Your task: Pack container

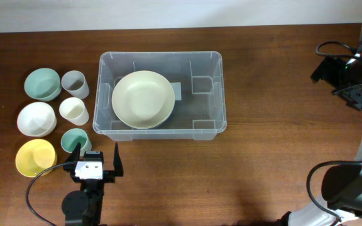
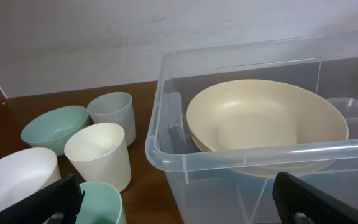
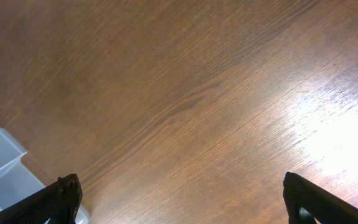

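1. Left gripper (image 1: 97,150), wide open and empty, is nearer: the container (image 1: 206,100) lies just ahead and right, long axis crosswise.
2. Right gripper (image 3: 182,193), also open and empty, has the container well to its left.

Overhead: fixed high above the table (image 1: 263,176), facing straight down. The whole container (image 1: 160,129) is in frame, with cups (image 1: 74,111) and bowls (image 1: 36,118) left of it.
Left wrist: low and close at the container's near-left corner, facing across its rim. Shares container, cups and bowls with overhead.
Right wrist: looks down on bare wood right of the container. Shares only one container corner.
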### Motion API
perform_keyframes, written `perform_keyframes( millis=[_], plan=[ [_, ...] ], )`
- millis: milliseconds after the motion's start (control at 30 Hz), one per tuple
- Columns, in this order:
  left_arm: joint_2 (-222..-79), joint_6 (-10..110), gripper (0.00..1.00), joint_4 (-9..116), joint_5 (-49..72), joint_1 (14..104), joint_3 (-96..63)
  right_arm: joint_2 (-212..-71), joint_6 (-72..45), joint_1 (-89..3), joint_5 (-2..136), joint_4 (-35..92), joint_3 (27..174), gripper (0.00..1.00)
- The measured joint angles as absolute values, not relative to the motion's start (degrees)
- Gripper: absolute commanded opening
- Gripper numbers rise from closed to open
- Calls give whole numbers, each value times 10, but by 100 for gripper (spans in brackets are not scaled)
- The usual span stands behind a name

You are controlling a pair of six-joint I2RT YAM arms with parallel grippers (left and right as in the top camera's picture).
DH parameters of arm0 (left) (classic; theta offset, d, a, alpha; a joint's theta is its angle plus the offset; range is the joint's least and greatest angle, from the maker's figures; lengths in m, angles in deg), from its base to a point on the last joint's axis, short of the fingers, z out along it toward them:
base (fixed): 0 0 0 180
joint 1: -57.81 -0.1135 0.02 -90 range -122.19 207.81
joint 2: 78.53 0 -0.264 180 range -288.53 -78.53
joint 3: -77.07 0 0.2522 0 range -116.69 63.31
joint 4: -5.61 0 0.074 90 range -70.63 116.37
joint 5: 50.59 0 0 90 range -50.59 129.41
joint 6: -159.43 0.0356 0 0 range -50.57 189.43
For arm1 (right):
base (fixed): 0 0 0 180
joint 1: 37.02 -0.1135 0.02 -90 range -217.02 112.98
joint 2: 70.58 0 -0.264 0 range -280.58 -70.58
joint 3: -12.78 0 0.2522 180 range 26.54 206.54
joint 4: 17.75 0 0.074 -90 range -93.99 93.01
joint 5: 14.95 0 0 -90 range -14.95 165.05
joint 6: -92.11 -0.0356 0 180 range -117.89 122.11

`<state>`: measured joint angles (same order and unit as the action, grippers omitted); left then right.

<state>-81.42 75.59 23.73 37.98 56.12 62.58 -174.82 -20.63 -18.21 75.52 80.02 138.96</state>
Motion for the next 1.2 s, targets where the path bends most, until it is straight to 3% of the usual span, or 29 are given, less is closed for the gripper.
perform_keyframes(
  millis=[300,1200],
  plan=[
    [-814,756,100,237,380,561,626,-1761,-206,-179,836,786,1348,99],
    [-814,756,100,237,380,561,626,-1768,-206,-179,845,785,1331,99]
  ],
)
